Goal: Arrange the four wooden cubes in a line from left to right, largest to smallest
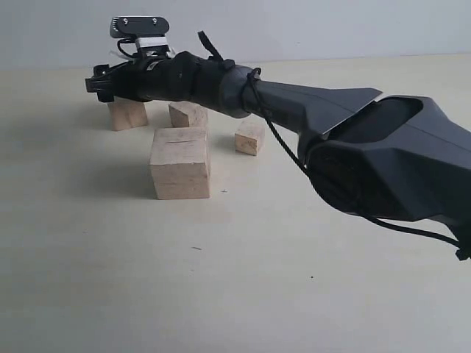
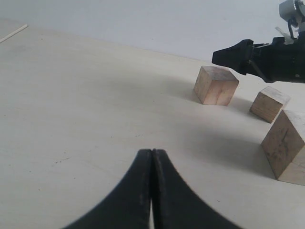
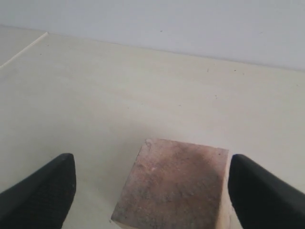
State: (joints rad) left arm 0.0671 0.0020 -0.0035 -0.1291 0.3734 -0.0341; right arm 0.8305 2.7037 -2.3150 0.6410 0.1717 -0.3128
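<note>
- Right arm (image 1: pixel 383 154): black, with its bulky link closest to the lens. It reaches from the right edge across toward the far-left part of the table (image 1: pixel 110 294).
- Table: pale, plain top. Its far edge meets a grey wall.
- Largest cube (image 1: pixel 180 162): pale wood with a thin dark slit on the top face. It stands apart from the other 3, on their near-edge side.
- Far-left cube (image 1: pixel 127 115): close to the far edge, leftmost of the 4, directly under the right gripper.
- Middle cube (image 1: pixel 188 114): just beyond the largest, toward the far edge. It looks much the same size as the far-left one, so the ranking of these 2 is uncertain.
- Smallest cube (image 1: pixel 250 137): rightmost of the group, touching none.
- Right gripper (image 3: pixel 150 164): jaws spread wide, poised just above the far-left cube and not gripping it.
- Left gripper (image 2: pixel 151 191): fingers pressed together, holding nothing, well above bare table on the left-edge side of the cubes.
- Step in hand: probably the approach to pick up the far-left cube. No row is formed yet, and the largest is not at the left end.
- Next move: likely a descent until the jaws flank 2 opposite faces squarely, then closing and lifting to free the left spot.
- Writing: none legible. The wrist camera (image 1: pixel 140 27) shows no readable brand.
</note>
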